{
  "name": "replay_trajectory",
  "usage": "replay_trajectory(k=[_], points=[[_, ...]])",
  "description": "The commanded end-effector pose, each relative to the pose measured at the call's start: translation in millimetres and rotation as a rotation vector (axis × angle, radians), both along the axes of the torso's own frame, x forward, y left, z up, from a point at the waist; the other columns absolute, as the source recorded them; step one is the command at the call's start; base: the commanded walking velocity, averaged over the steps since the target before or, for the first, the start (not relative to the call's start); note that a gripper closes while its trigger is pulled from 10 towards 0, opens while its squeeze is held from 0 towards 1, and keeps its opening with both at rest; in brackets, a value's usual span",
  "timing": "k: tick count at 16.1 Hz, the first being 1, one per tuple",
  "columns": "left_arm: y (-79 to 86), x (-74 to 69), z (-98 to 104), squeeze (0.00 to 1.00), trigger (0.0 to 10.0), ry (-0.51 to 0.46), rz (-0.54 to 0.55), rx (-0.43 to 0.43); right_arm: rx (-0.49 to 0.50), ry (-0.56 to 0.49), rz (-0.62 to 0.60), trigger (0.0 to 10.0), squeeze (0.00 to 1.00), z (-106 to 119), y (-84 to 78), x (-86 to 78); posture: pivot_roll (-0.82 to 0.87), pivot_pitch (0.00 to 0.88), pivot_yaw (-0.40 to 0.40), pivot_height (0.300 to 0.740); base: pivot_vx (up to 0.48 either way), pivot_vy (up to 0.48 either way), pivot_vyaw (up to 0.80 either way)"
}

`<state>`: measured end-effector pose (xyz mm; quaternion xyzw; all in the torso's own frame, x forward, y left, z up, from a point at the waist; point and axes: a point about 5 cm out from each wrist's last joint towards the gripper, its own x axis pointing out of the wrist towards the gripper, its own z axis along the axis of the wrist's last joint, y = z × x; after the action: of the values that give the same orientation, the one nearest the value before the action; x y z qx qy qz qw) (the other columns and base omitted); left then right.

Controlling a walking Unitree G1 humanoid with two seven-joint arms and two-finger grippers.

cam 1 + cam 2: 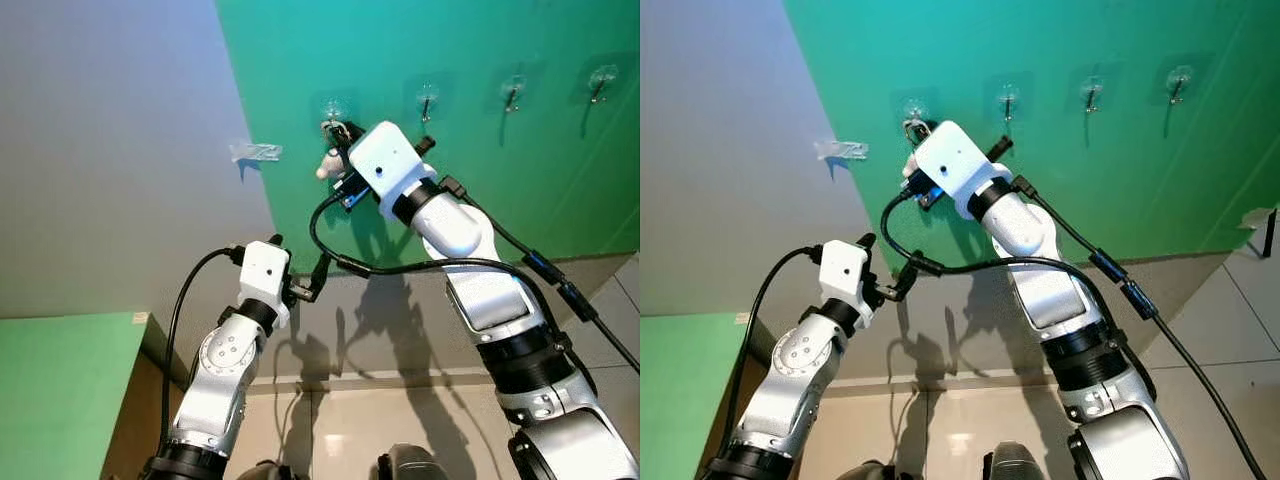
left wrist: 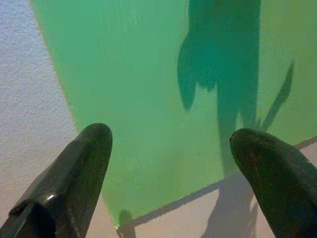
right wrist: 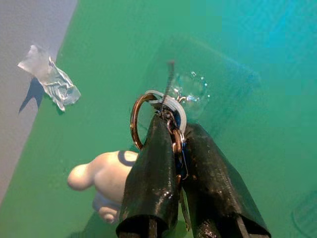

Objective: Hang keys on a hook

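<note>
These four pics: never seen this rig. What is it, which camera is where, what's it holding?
It is a humanoid robot with two silver arms, each ending in a gripper of two long black fingers. The two wide pictures come from a stereo camera on its head, so they show one scene twice. The two close pictures come from cameras on the wrists, looking along the fingers.

Before it is a green wall with a row of four clear hooks. The right gripper is raised to the leftmost hook, shut on a key ring; a white charm hangs from it. Whether the ring is over the hook yet I cannot tell. A scrap of clear tape is stuck on the grey wall nearby.

The left gripper is lower, open and holds nothing, pointed at the wall.
</note>
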<state>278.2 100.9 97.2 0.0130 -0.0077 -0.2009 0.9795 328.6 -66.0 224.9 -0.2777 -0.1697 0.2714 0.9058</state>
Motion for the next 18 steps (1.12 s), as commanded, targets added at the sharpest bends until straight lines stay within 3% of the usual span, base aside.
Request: replay_trajectory(k=[1, 2, 3, 5, 6, 8, 9, 15, 16, 17, 18], points=[[0.8, -2.7, 0.4, 0.00, 10.0, -0.004, 0.005, 0.011, -0.038, 0.142, 0.018, 0.0, 0.00, -28.0, 4.4, -1.2, -0.23, 0.080, 0.082, 0.720, 0.000, 0.000, 0.00], [1.0, -2.8, 0.2, 0.00, 10.0, -0.003, 0.005, 0.011, -0.009, 0.160, -0.014, 3.1, 0.00, -27.8, 1.8, 2.2, -0.23, 0.080, 0.082, 0.720, 0.000, 0.000, 0.00], [1.4, -2.8, -0.1, 0.00, 10.0, -0.002, 0.005, 0.011, 0.006, 0.168, -0.030, 5.3, 0.00, -27.1, 0.3, 4.3, -0.23, 0.081, 0.082, 0.720, 0.000, 0.000, 0.00], [1.7, -3.2, 0.1, 0.00, 10.0, -0.002, 0.007, 0.009, 0.013, 0.168, -0.041, 5.2, 0.00, -25.8, -1.3, 5.8, -0.23, 0.083, 0.081, 0.720, 0.000, 0.000, 0.00], [1.4, -3.8, 0.1, 0.00, 10.0, -0.001, 0.010, 0.007, 0.025, 0.169, -0.069, 10.0, 0.00, -24.8, -3.9, 8.7, -0.23, 0.083, 0.079, 0.720, 0.000, 0.000, 0.00], [1.4, -4.2, -0.1, 0.00, 10.0, 0.000, 0.011, 0.006, 0.036, 0.185, -0.101, 10.0, 0.00, -24.4, -6.9, 11.6, -0.23, 0.083, 0.078, 0.720, 0.000, 0.000, 0.00], [1.2, -4.6, -0.2, 0.00, 10.0, 0.001, 0.013, 0.005, 0.040, 0.185, -0.117, 10.0, 1.00, -23.3, -9.3, 13.5, -0.23, 0.083, 0.075, 0.720, 0.000, 0.000, 0.00], [1.6, -6.4, -1.1, 0.00, 10.0, 0.007, 0.017, -0.002, 0.079, 0.196, -0.157, 10.0, 1.00, -20.9, -14.5, 15.7, -0.23, 0.091, 0.072, 0.720, 0.000, 0.000, 0.00], [1.5, -6.4, -1.2, 0.00, 10.0, 0.008, 0.017, -0.002, 0.101, 0.197, -0.180, 10.0, 0.76, -19.9, -16.6, 17.9, -0.23, 0.090, 0.072, 0.720, 0.000, 0.000, 0.00], [1.0, -6.1, -1.0, 0.00, 10.0, 0.009, 0.016, -0.002, 0.122, 0.208, -0.198, 10.0, 0.00, -19.2, -19.5, 20.5, -0.23, 0.090, 0.072, 0.720, 0.000, 0.000, 0.00], [0.8, -6.0, -1.0, 0.00, 10.0, 0.009, 0.015, -0.002, 0.161, 0.224, -0.223, 0.0, 0.00, -18.0, -23.0, 23.9, -0.23, 0.088, 0.072, 0.720, 0.000, 0.000, 0.00]])
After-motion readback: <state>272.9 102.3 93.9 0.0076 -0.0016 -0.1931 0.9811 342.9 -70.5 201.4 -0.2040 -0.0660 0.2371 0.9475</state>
